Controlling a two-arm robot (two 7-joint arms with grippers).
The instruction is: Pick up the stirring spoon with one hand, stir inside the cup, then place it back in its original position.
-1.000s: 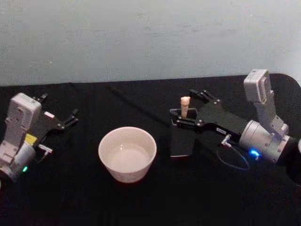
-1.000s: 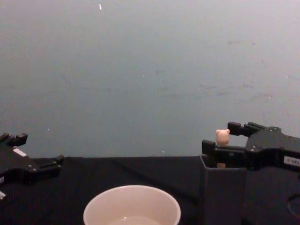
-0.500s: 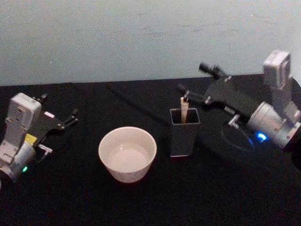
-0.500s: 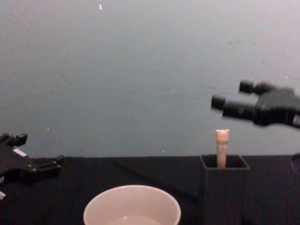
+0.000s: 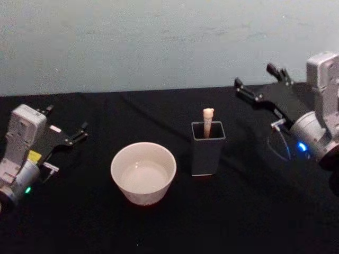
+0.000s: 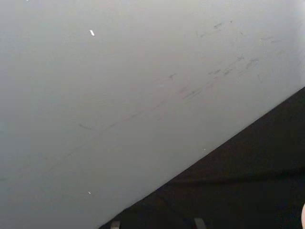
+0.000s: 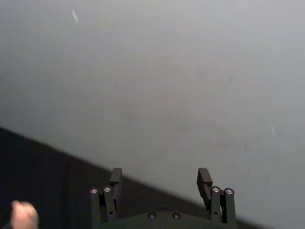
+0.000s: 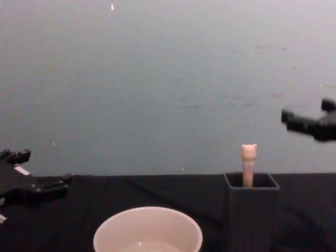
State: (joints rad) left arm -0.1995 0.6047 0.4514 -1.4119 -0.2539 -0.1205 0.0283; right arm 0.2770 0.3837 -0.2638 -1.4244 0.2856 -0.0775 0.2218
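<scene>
The stirring spoon stands upright in the dark grey square holder, its original position, with the bear-head handle sticking out above the holder's rim; the bowl is hidden inside. The cream cup sits just left of the holder, and its rim shows low in the chest view. My right gripper hangs open and empty, raised up and to the right of the spoon, with the fingers wide apart. My left gripper rests open at the far left.
A black cloth covers the table, with a pale grey-blue wall right behind it. A thin cable loops under the right wrist. Open tabletop lies in front of the cup and the holder.
My right gripper let go of the spoon's handle, then rose and drew back to the right. The spoon stays standing in the holder. The left arm has not moved.
</scene>
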